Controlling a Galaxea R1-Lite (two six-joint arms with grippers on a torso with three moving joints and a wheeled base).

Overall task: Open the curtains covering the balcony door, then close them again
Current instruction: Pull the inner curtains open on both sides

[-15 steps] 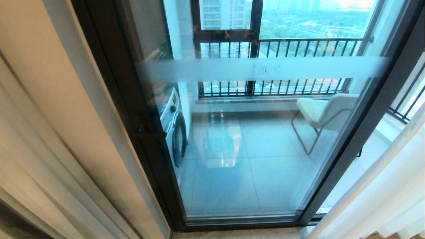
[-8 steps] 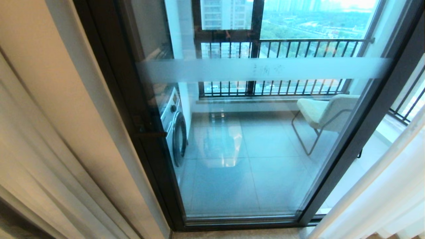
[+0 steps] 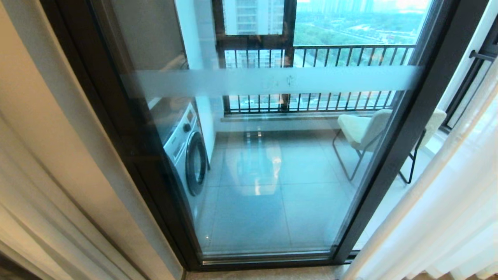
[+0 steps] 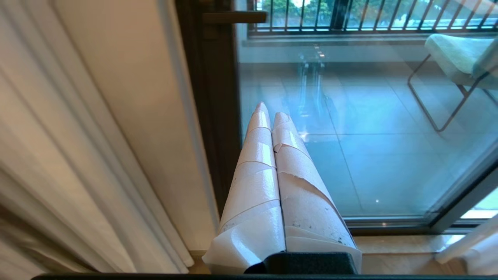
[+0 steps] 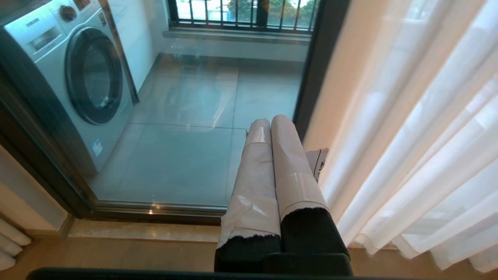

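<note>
This is a home, a high-rise flat seen at its balcony threshold. A tall sliding glass balcony door in a dark metal frame [image 3: 272, 163] fills the middle of the head view. Behind it, at centre left, stands a white front-loading washing machine [image 3: 186, 155]; at centre right, a pale cushioned chair on thin metal legs [image 3: 360, 130]. A black-barred railing [image 3: 319, 56] crosses the upper frame, with tower blocks beyond. Sheer white pleated curtains [image 3: 447, 202] hang at the right edge, thick beige drapes [image 3: 46, 163] at the left.

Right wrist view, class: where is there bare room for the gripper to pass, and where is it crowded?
Bare floor strip lies between the balcony door sill and the shut right gripper. It is crowded beside the gripper, where the sheer curtain hangs in folds to the floor.
</note>
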